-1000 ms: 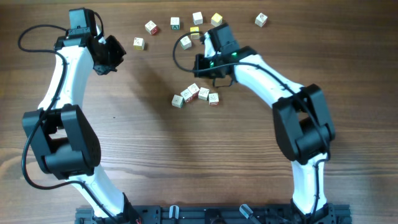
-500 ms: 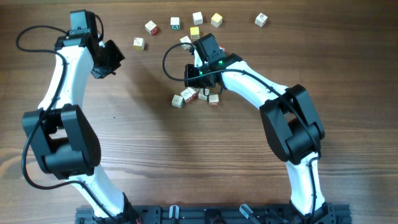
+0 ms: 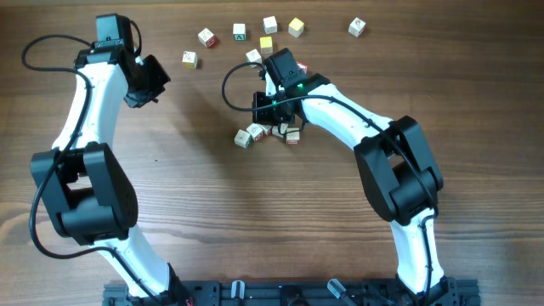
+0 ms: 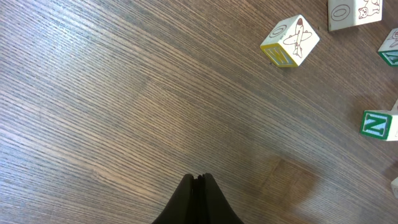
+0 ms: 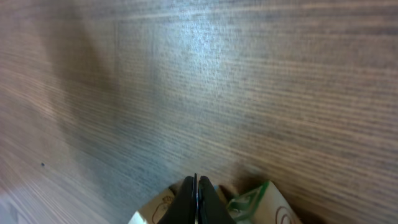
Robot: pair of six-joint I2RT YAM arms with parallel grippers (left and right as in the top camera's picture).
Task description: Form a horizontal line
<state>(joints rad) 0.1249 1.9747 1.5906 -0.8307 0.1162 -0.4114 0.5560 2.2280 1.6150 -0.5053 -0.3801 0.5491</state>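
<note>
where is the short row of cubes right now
In the overhead view, the row of cubes sits near the table's middle, partly under the right gripper, scattered cubes beyond it.

A printed "O" on the yellow-edged cube (image 4: pixel 289 40), a green "N" on the green-faced cube (image 4: pixel 377 124).

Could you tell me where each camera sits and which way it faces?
Overhead: fixed above the table, looking straight down; left arm and right arm show whole, the horizontal line under the right.
Left wrist: on the left arm, facing down at wood and scattered cubes; its shut jaws at bottom.
Right wrist: low over the line, facing down; shut jaws at bottom.
Shared: overhead and right wrist both show the line.
</note>
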